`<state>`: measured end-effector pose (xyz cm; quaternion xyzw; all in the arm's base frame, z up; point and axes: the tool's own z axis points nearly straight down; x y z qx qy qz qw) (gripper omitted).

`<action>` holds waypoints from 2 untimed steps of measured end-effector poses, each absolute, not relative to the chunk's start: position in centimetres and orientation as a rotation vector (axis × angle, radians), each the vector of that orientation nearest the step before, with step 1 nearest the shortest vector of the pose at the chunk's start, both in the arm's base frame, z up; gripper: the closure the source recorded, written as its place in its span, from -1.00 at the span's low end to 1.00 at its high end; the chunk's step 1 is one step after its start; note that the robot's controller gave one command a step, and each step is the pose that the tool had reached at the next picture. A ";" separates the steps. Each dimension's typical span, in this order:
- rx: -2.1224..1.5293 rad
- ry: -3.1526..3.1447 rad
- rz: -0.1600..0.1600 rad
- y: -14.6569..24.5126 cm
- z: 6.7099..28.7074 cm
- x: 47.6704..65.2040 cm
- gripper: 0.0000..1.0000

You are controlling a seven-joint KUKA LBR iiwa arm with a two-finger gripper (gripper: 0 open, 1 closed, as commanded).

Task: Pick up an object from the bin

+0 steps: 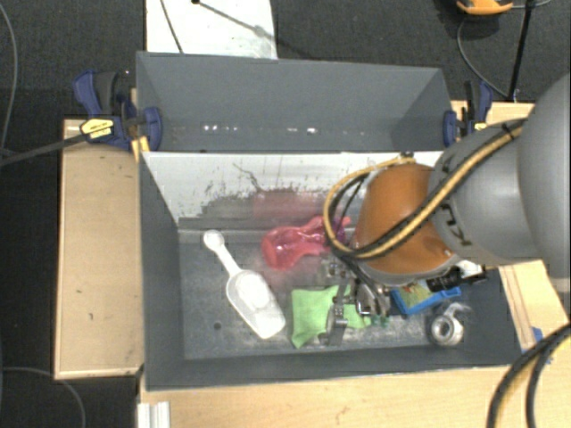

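Green cloth (306, 317) lies beneath the claw (343, 315), with a white scoop (248, 297) just beyond. Whether the claw is apart or together cannot be told. A descent centred on the cloth should avoid the scoop.

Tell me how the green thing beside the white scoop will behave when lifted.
The green thing looks like a crumpled soft sheet with folded edges, so it will probably sag rather than hold shape. It lies flat, so rolling is unlikely. It looks thin, likely light; a push from the gripper may just bunch it.
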<state>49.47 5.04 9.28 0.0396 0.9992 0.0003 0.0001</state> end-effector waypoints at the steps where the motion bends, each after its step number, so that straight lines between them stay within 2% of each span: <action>1: 0.131 3.135 0.002 4.8 9.8 49.7 -1.00; 2: 0.314 3.127 0.000 3.4 6.9 50.0 -1.00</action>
